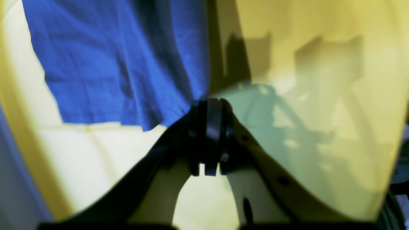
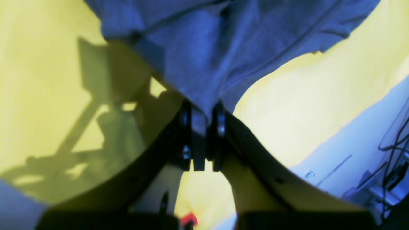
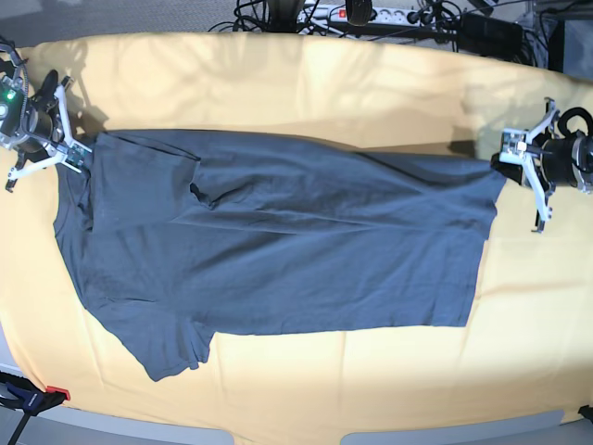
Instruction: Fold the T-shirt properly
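T-shirt [image 3: 278, 250]: dark slate-grey, short-sleeved, spread lengthwise across the yellow cloth [image 3: 371, 93], wrinkled, with one long side folded in over the body so the far edge runs nearly straight. One sleeve sticks out at the near left of the base view; hem end toward that view's right.

Left fingers [image 1: 207, 102]: clenched on the hem corner of the T-shirt [image 1: 121, 64]; fabric fans away from the tips up and to the left in the left wrist view, the corner pinched between them. In the base view this gripper [image 3: 505, 153] sits at the shirt's far right corner.

Right fingers [image 2: 202, 111]: clenched on a fold of the T-shirt [image 2: 211, 48], which hangs bunched into the gap between the tips. In the base view this gripper [image 3: 76, 153] sits at the shirt's far left corner, at the shoulder end.

Surface: counter [image 3: 111, 422] fully draped by the yellow cloth, creased, with arm shadows falling on it.

Room: a power strip [image 3: 389, 14] and tangled black cables [image 3: 269, 14] lie along the far edge; a small red object [image 3: 57, 393] at the near left corner.
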Motion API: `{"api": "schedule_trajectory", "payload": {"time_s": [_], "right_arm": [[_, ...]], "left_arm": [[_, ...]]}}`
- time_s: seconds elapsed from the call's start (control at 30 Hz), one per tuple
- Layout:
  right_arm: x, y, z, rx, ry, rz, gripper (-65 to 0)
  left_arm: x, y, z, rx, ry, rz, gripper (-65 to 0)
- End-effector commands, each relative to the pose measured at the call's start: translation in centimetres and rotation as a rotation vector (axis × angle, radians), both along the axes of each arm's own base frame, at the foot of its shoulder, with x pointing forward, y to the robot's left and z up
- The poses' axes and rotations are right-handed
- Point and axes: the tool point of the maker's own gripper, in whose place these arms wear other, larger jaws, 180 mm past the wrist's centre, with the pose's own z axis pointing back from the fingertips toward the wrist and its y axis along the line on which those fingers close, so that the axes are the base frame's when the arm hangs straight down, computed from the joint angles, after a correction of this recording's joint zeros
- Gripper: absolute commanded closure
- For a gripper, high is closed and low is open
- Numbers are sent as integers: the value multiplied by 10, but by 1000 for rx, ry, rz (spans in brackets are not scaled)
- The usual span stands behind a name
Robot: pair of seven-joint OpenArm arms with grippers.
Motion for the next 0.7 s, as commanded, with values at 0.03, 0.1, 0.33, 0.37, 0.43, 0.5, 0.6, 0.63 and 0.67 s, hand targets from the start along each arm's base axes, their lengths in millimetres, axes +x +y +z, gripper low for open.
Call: {"api": "schedule_trajectory", "payload": {"time_s": [0.03, 0.1, 0.33, 0.37, 0.43, 0.5, 0.6, 0.63, 0.67], "right_arm": [[3, -1, 15, -20, -12, 28, 0], [-4, 3, 17, -19, 21, 46, 0], [-35, 5, 12, -70, 151, 95, 0], [-38, 3, 12, -85, 166, 99, 0], [-41, -3, 12, -119, 194, 106, 0], [-42, -7, 14, -139, 207, 121, 0], [-40, -16, 21, -179, 218, 129, 0], [-40, -18, 24, -178, 230, 123, 0], [-42, -17, 25, -163, 247, 115, 0]], "left_arm": [[-3, 2, 9, 10, -4, -24, 0], [-11, -3, 7, 4, 15, -40, 0], [-41, 9, -6, 87, 90, -90, 0], [-45, 17, -6, 118, 98, -96, 0], [-49, 20, -8, 131, 110, -100, 0], [-49, 19, -8, 128, 113, -101, 0], [-50, 18, -8, 122, 114, -102, 0], [-50, 17, -8, 112, 119, -100, 0], [-51, 14, -7, 93, 125, -98, 0]]}}
